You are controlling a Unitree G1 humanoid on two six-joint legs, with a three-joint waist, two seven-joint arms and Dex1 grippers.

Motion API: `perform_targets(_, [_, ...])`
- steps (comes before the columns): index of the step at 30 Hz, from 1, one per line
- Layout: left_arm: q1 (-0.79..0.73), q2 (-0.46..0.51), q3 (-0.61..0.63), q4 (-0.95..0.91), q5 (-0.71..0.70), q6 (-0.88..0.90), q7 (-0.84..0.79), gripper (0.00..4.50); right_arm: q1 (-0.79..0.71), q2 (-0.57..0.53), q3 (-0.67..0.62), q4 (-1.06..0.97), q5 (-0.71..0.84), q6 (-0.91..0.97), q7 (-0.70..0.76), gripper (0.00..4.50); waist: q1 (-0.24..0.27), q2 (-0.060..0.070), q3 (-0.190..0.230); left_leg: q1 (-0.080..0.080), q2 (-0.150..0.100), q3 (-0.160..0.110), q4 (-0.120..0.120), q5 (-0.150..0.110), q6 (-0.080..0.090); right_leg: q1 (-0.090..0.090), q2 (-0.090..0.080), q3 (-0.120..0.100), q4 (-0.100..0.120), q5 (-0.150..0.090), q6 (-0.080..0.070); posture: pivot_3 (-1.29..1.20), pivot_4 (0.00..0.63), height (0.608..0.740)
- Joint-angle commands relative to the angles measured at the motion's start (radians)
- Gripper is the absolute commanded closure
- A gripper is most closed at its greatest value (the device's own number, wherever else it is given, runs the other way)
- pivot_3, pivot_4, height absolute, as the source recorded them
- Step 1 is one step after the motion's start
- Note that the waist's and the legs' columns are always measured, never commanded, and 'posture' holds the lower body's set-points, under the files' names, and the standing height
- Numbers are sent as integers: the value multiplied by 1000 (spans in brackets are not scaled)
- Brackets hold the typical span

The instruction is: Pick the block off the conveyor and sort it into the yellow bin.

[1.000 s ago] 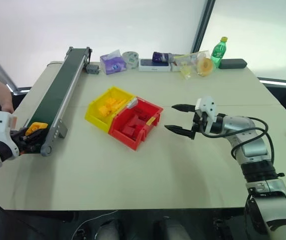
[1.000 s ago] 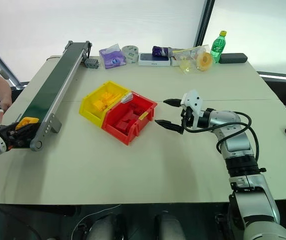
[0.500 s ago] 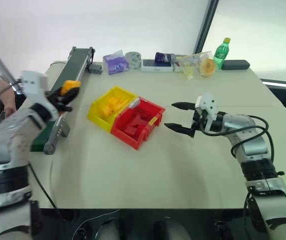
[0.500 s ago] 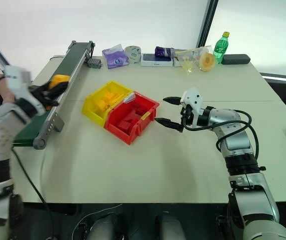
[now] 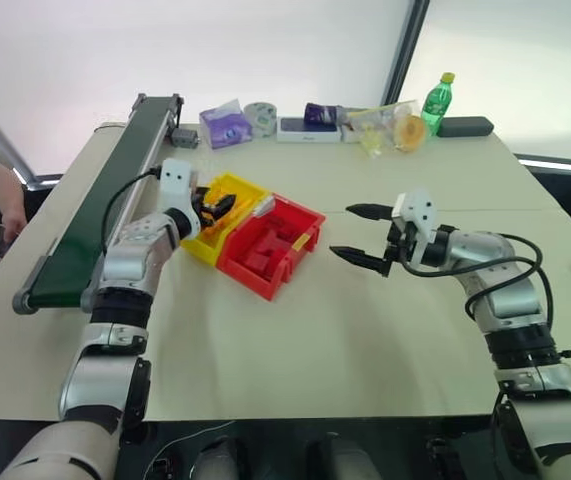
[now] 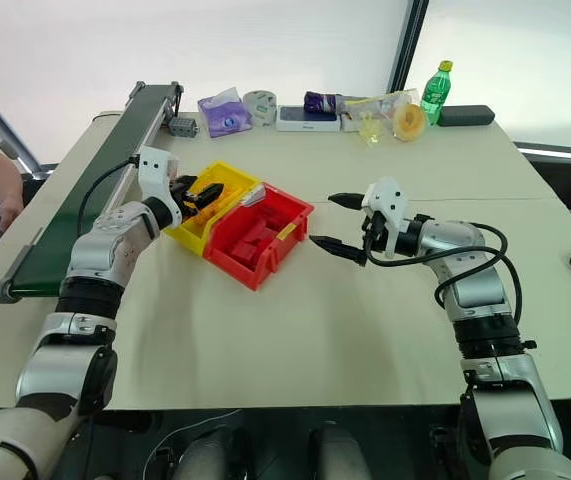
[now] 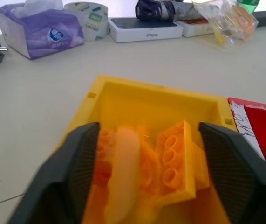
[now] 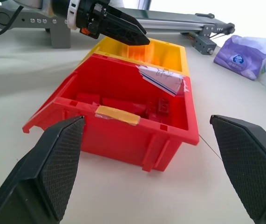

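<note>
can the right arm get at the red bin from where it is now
Probably yes. The right gripper hangs open just beside the red bin, facing its open top, with only bare table between them.

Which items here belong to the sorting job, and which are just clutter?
Job: left claw, open over the yellow bin; conveyor; red bin.
Clutter: tissue pack, tape roll, white box, green bottle.

The slant-walled yellow bin and its joined red bin are moulded in smooth, glossy plastic. The long dark green conveyor belt looks matt between grey metal rails. The beige tabletop is finished smooth and matt.
</note>
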Motion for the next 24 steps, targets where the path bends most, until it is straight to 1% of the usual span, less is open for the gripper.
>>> perform_targets(1, [-3,12,34,-92,-28,4,-44,45,1,-14,-34,-55,18,12,-13,0,2,0,0,0,0,0,0,0,0,0,0,0,0,0,0,0,150,740])
perform_targets(5, [81,60,138,-282,-133,64,-83,45,-11,-8,-29,-53,19,20,-14,0,-4,0,0,0,0,0,0,0,0,0,0,0,0,0,0,0,150,740])
perform_targets(10, [274,201,268,-535,-244,177,-149,45,-22,-8,-21,-25,17,8,7,0,-21,0,0,0,3,-1,-1,1,-1,0,0,1,1,0,0,0,150,740])
perform_targets(13, [400,283,387,-653,-318,214,-187,45,-35,-14,-19,-5,14,3,22,0,-24,0,0,0,4,-1,-1,1,-1,0,-1,1,1,0,0,0,150,740])
perform_targets(15, [473,326,469,-702,-362,252,-191,45,-43,-17,-18,6,11,0,32,0,-23,0,0,0,4,-1,-1,1,-1,0,-1,1,0,0,0,0,150,740])
perform_targets(19, [642,396,612,-728,-380,269,-228,45,-66,-18,-12,26,9,0,47,0,-22,0,0,0,3,-2,-1,1,-1,1,-2,1,0,0,0,0,150,740])
perform_targets(21, [744,405,672,-728,-377,254,-265,45,-78,-16,-7,37,7,-2,54,0,-25,0,0,0,3,-2,-1,0,-1,1,-2,1,0,0,0,0,150,740])
perform_targets(24, [887,390,697,-748,-325,153,-329,45,-92,-15,-5,53,6,-4,63,0,-27,0,0,0,4,-1,-2,0,-1,0,-2,1,0,0,-1,0,150,740])
